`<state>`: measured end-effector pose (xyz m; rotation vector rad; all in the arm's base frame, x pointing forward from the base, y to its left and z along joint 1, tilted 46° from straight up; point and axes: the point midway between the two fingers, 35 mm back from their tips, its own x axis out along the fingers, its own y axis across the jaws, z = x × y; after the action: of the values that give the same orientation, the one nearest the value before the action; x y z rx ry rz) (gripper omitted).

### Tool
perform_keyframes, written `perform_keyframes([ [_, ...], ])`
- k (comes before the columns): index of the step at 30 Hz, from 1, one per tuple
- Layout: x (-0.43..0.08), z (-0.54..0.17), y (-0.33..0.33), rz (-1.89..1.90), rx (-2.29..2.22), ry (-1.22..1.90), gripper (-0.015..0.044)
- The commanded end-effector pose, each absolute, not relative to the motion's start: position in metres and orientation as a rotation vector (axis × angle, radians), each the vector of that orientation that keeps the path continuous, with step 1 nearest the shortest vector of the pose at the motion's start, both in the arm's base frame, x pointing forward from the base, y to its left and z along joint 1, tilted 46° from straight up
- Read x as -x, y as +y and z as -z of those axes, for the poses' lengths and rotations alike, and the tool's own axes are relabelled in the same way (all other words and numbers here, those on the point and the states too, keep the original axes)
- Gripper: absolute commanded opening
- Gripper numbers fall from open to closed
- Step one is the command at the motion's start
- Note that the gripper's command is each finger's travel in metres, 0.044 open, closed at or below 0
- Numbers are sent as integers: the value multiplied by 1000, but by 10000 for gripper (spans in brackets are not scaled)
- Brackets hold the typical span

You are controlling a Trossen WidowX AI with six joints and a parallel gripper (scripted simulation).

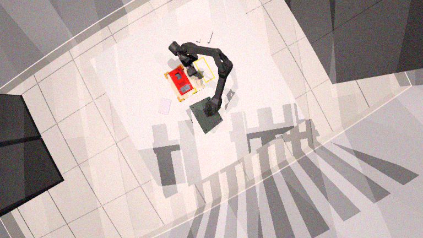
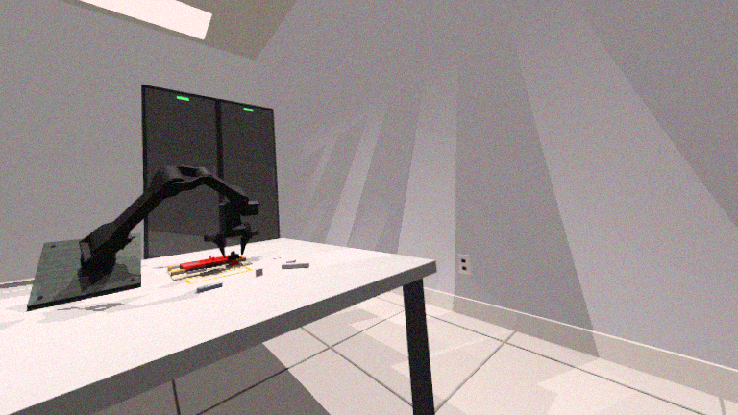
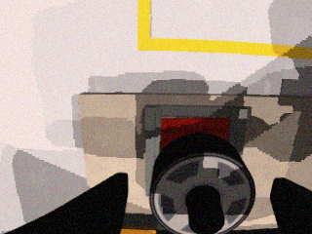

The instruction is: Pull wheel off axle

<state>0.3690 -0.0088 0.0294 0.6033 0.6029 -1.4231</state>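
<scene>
You've got the black wheel with its grey spoked hub still seated on the upright axle, and the yellow-outlined marked area is just beyond it
</scene>
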Motion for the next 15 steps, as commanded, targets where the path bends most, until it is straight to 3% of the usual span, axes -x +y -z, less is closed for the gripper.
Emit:
perform_keyframes([
  [1, -369, -30, -8, 1423, -603, 603, 247],
  [3, -369, -30, -8, 1423, -603, 603, 195],
  [11, -369, -30, -8, 1423, -603, 603, 142],
  [15, -369, -30, -8, 1423, -603, 603, 37],
])
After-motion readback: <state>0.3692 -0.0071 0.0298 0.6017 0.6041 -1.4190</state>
